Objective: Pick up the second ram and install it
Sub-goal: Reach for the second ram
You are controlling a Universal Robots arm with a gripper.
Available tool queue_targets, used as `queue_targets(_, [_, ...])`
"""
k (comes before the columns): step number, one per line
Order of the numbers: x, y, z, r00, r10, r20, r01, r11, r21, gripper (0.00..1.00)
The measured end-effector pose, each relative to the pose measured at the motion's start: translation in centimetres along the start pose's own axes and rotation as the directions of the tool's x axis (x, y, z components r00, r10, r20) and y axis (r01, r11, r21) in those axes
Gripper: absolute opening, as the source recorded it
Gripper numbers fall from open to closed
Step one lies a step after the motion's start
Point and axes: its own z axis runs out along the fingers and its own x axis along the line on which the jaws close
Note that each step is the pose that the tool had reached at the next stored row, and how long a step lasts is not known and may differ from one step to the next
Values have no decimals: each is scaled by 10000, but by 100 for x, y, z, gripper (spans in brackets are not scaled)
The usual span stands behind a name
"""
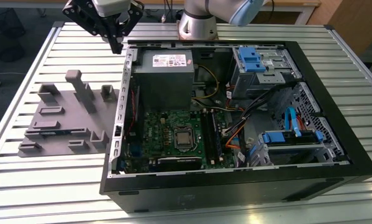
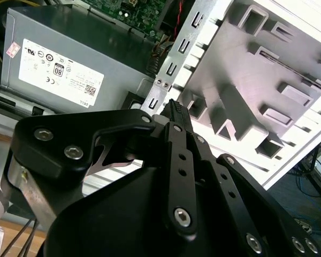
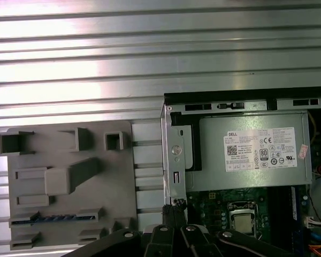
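A closed gripper (image 1: 116, 46) is hanging over a slatted metal table (image 1: 49, 186), at 11 o'clock in the exterior view. Its jaws are pressing together to a point and are gripping nothing. The fingertips are pointing down, just outside the far corner of an open black computer case (image 1: 235, 186) and beside the grey power supply (image 1: 164, 74).

The second ram (image 1: 49, 132), a thin blue-green strip, is standing on its long edge in a slot of a grey moulded holder (image 1: 64, 100) on the table. It is sitting at 7 o'clock from the gripper, well apart from the jaws and untouched.

In the first wrist view the second ram (image 3: 53, 218) is resting low in the holder (image 3: 117, 182), off to one side of the closed fingertips (image 3: 174, 206).

The arm's base (image 1: 197, 23) is standing at 12 o'clock behind the case, and the wrist is reaching towards the exterior view's left.
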Motion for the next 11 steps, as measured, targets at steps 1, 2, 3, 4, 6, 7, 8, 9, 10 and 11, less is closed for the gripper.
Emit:
queue_targets(1, [4, 0, 0, 10000, 0, -1, 0, 10000, 1, 13])
queue_targets(2, [9, -1, 0, 10000, 0, 0, 0, 10000, 1, 13])
queue_targets(3, [13, -1, 0, 10000, 1, 0, -1, 10000, 0, 13])
queue_targets(4, [18, -1, 0, 10000, 1, -1, -1, 10000, 0, 13])
queue_targets(6, [27, -2, 0, 10000, 1, -1, -1, 10000, 1, 13])
queue_targets(7, [32, -2, 1, 10000, 0, 0, 0, 10000, 0, 13])
queue_targets(8, [38, -3, 0, 10000, 0, -1, 0, 10000, 1, 13])
queue_targets(9, [44, -3, 0, 10000, 1, -1, -1, 10000, 1, 13])
queue_targets(10, [51, -4, 1, 10000, 0, 0, 0, 10000, 0, 13])
queue_targets(11, [57, -4, 1, 10000, 0, -1, 0, 10000, 1, 13])
